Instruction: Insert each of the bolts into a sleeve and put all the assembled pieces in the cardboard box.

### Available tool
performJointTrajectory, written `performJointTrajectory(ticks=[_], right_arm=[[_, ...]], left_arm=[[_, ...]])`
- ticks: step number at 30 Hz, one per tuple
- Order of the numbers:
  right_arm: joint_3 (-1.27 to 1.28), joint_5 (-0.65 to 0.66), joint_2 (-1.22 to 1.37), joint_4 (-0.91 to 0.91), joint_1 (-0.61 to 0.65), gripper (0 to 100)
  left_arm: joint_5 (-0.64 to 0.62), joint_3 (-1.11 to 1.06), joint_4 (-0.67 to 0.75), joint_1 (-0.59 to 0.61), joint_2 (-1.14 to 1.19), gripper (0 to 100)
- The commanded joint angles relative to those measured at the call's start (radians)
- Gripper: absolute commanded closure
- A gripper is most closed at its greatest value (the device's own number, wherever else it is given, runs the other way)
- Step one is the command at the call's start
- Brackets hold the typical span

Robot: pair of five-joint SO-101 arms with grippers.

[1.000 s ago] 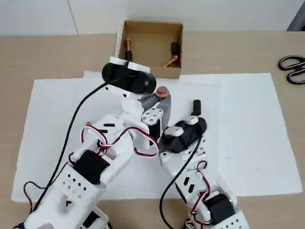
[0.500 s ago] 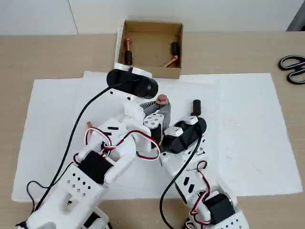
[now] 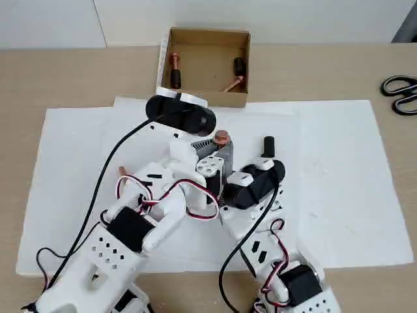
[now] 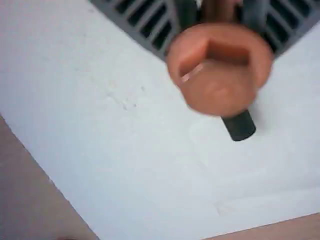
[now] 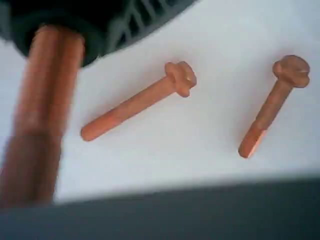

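Your left gripper (image 3: 219,146) is shut tight on a bolt (image 3: 221,137). You see the bolt's round head on top, so it stands almost straight up. Its long part goes down between the jaws toward the paper (image 3: 339,169).

The thing that matters most is the black sleeve (image 3: 268,145). In the high view it sits at about 3 o'clock from the bolt's head, near it but not touching. It looks like it lies flat, with its long side running from 12 to 6 o'clock. Its low end goes behind the right arm (image 3: 254,184). So you cannot tell if that arm has hold of it or if it lies on the paper by itself.

The right arm is the one nearer the sleeve, and the left gripper has the bolt. I think the bolt's thin end has to meet the sleeve's hole. The bolt stands up and the sleeve lies flat, so one of them likely has to tip or lift before they can join.

One loose bolt (image 5: 137,102) and a second loose bolt (image 5: 272,105) lie flat on the paper. They are apart from each other and have no sleeves on.

The cardboard box (image 3: 225,99) is at about 12 o'clock from the held bolt. It has finished pieces (image 3: 174,70) in it.
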State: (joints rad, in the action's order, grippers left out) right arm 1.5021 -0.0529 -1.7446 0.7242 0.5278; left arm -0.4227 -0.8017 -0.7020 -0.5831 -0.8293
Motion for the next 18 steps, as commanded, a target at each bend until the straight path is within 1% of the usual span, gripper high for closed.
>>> performJointTrajectory(ticks=[1,5,13,18], right_arm=[[-0.006,-0.006,-0.024,-0.025,-0.012,99.5],[-0.006,-0.006,-0.024,-0.025,-0.012,99.5],[-0.008,-0.006,-0.024,-0.025,-0.012,99.5],[-0.008,-0.006,-0.024,-0.025,-0.012,99.5]], left_arm=[[-0.009,0.007,-0.015,-0.003,-0.029,99],[-0.009,-0.002,-0.031,-0.003,-0.029,99],[-0.009,-0.120,-0.025,-0.003,-0.028,99],[-0.009,-0.153,-0.025,-0.003,-0.028,99]])
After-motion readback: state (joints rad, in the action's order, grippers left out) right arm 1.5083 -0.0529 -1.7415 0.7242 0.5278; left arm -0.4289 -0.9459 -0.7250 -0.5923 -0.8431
